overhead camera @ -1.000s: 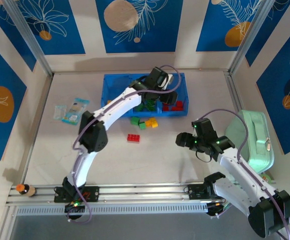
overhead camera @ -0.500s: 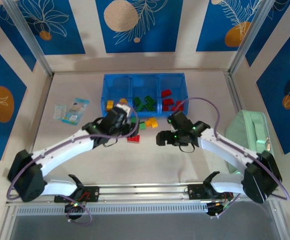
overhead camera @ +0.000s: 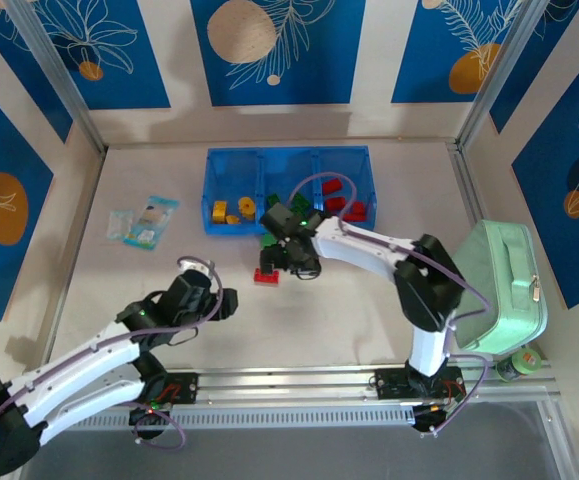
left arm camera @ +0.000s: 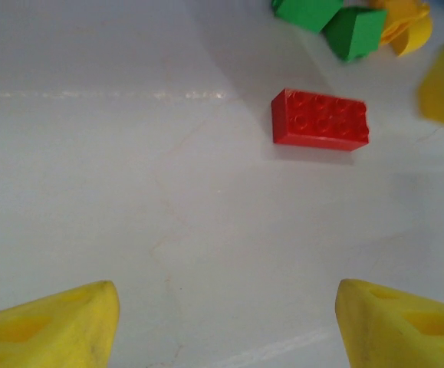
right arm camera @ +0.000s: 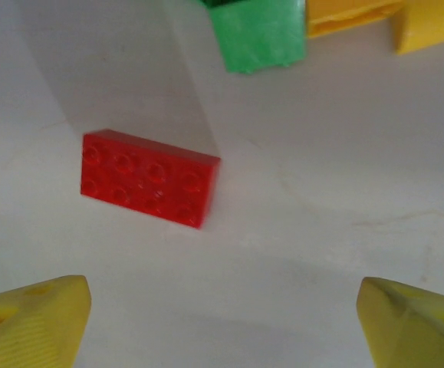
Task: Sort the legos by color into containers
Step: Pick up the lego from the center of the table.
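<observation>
Near left, the left gripper hangs with its yellow fingers apart, holding nothing. Mid-table, the right gripper, jaws likewise wide and empty, hovers over a glossy red brick, a two-by-four studded block lying flat on the pale, smooth tabletop. Just beyond it lie two loose green bricks and yellow bricks. At the far side, the translucent blue tray holds sorted bricks: yellow left, green middle, red right. The job looks mostly done, with a handful left.

Left tool pulled back; right tool moved over the red brick.
</observation>
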